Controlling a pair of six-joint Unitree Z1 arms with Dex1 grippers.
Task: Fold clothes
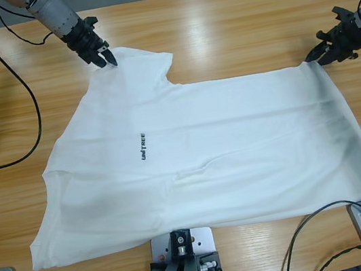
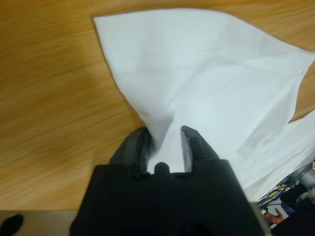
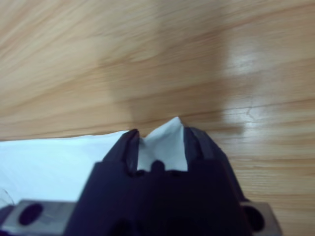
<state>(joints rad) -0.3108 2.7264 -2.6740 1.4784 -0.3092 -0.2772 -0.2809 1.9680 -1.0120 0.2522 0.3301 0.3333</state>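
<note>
The T-shirt (image 1: 226,162) lies spread flat on the worktop (image 1: 233,31), logo (image 1: 143,146) facing up, neck end towards the left of the high view. The left claw (image 1: 108,59) pinches the tip of the far sleeve (image 2: 206,73), cloth running between its jaws. The right claw (image 1: 311,57) pinches the far hem corner (image 3: 165,142) at the shirt's right end. A black cable (image 1: 14,79) curves over the worktop's left side.

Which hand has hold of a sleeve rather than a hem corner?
The left hand, at the table's upper left: it pinches the T-shirt's sleeve. The right hand pinches the hem corner instead.
</note>
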